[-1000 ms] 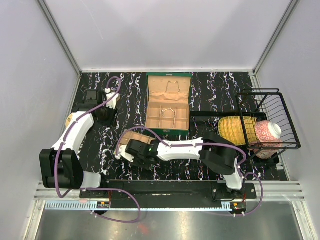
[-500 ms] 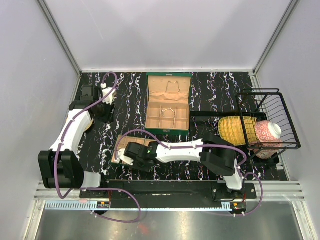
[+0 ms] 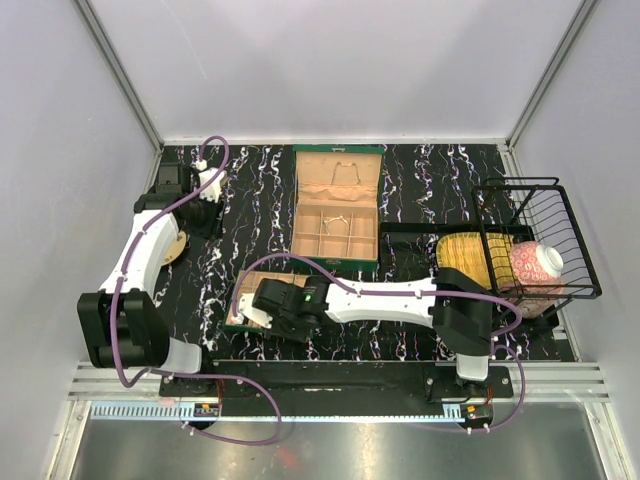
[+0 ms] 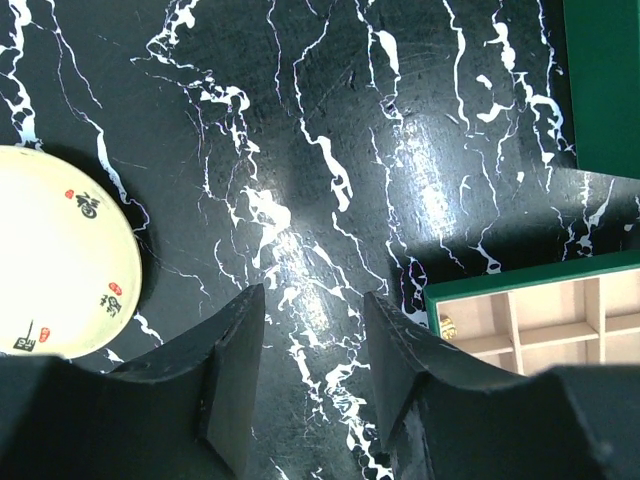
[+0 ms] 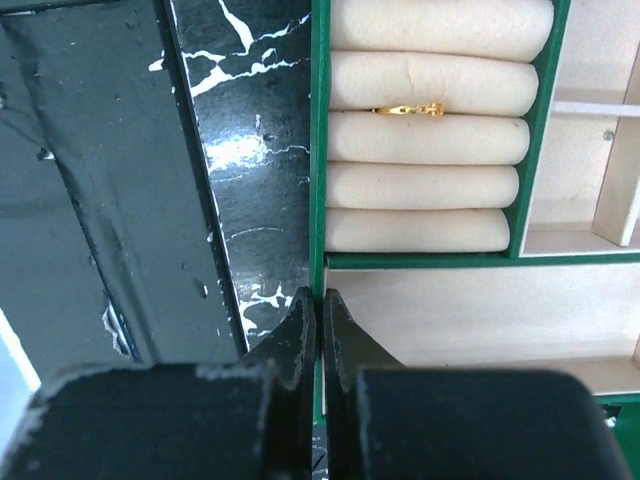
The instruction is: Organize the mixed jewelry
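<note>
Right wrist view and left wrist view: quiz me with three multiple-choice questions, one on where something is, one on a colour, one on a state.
1. Where does the gold ring lie?
A) in a groove between cream cushion rolls
B) clamped between two fingers
C) hanging on a hook

2. What colour is the rim of the box that holds those rolls?
A) red
B) green
C) blue

3. How is the left end effector?
A) shut on a chain
B) shut and empty
C) open, holding nothing

Answers: A, the ring sits pressed between two rolls; B, the rim runs green beside the rolls; C, bare tabletop shows between its spread fingers.
</note>
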### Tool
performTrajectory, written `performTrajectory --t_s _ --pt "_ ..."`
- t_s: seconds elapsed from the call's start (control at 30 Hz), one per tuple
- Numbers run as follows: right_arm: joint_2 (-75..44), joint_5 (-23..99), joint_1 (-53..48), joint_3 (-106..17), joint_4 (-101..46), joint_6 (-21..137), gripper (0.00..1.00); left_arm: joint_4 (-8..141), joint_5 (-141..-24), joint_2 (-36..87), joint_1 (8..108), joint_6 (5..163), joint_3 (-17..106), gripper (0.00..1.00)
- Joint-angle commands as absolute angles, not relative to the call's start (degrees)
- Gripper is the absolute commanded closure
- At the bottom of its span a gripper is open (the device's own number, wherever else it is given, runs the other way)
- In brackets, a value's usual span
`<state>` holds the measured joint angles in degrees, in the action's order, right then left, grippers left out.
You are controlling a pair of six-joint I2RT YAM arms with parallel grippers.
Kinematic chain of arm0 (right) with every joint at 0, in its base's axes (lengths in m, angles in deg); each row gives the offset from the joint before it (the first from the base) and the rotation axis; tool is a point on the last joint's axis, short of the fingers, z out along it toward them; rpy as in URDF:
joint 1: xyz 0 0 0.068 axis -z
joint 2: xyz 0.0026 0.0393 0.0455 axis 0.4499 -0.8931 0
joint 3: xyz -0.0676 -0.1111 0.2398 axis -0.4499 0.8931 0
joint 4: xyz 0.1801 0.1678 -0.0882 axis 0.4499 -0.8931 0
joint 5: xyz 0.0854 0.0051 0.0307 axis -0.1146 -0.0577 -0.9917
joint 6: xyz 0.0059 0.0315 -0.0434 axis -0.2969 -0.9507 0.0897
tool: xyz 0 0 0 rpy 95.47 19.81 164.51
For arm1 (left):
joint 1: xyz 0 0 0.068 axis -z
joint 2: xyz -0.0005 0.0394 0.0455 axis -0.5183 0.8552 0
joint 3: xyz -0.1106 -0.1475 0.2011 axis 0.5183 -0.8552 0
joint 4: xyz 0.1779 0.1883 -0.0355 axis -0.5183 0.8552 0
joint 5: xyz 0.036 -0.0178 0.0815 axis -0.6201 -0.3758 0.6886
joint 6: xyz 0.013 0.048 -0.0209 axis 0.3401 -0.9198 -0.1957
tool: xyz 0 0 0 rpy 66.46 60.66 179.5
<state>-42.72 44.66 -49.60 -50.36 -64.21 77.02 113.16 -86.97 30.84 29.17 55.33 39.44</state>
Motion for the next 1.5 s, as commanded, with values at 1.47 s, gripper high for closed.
performTrajectory --t_s 1.47 --pt "-22.8 35.6 -22.9 -45.1 -69.1 106.8 1.00 114.3 -94.1 36.8 27.7 51.7 42.8 0.54"
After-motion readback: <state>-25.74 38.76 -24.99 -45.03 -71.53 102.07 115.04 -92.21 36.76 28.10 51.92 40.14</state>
